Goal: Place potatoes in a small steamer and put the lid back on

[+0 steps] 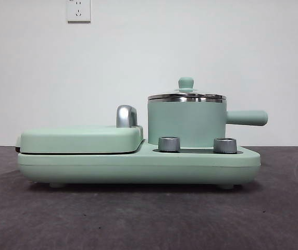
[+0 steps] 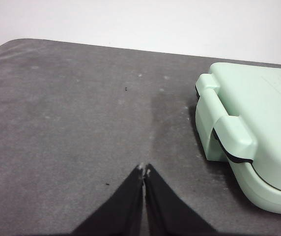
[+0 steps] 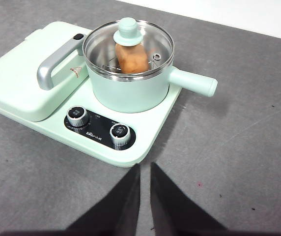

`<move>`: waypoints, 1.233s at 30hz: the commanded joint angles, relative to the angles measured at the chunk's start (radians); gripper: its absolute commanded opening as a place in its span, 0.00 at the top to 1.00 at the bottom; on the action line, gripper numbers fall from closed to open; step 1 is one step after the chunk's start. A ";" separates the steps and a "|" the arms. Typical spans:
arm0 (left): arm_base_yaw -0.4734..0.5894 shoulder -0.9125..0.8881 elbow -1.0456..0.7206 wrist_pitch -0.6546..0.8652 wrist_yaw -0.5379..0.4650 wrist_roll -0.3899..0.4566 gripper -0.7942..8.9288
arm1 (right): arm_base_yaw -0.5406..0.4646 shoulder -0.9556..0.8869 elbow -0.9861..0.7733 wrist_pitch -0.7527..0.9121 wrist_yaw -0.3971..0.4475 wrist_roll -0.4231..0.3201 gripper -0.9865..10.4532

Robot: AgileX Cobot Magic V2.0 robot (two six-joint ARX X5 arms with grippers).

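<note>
You have the small steamer (image 3: 128, 86) standing upright on the right-hand side of the mint-green cooker base (image 1: 138, 164), its straight side handle (image 1: 247, 117) pointing away from the flat griddle cover (image 1: 81, 139). The lid (image 3: 128, 42) sits level on the steamer's steel rim, knob up. Through the glass, in the right wrist view, you can see the potato (image 3: 130, 58) lying inside the pot on a wire rack; the front view hides it behind the pot wall. Two steel dials (image 1: 169, 144) stand on the base just in front of the steamer.

Your right end effector (image 3: 145, 167) hangs over the grey table (image 3: 238, 157), well apart from the cooker, jaws nearly together and gripping nothing. Your left end effector (image 2: 144, 169) is clenched, empty, over bare table near the griddle end of the cooker.
</note>
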 commanded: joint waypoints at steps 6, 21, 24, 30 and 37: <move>0.002 -0.001 -0.020 -0.006 0.000 0.010 0.91 | 0.004 0.002 0.005 0.013 -0.001 0.003 0.89; 0.002 -0.001 -0.020 -0.006 0.000 0.010 0.91 | -0.192 -0.283 -0.422 0.422 -0.033 -0.099 0.89; 0.002 -0.001 -0.020 -0.006 0.000 0.010 0.91 | -0.233 -0.364 -0.605 0.604 -0.058 -0.066 0.89; 0.002 -0.001 -0.020 -0.006 0.000 0.010 0.91 | -0.250 -0.441 -0.842 0.847 -0.063 -0.049 0.89; 0.002 -0.001 -0.019 -0.006 0.000 0.010 0.91 | -0.254 -0.513 -0.900 0.849 -0.043 -0.054 0.89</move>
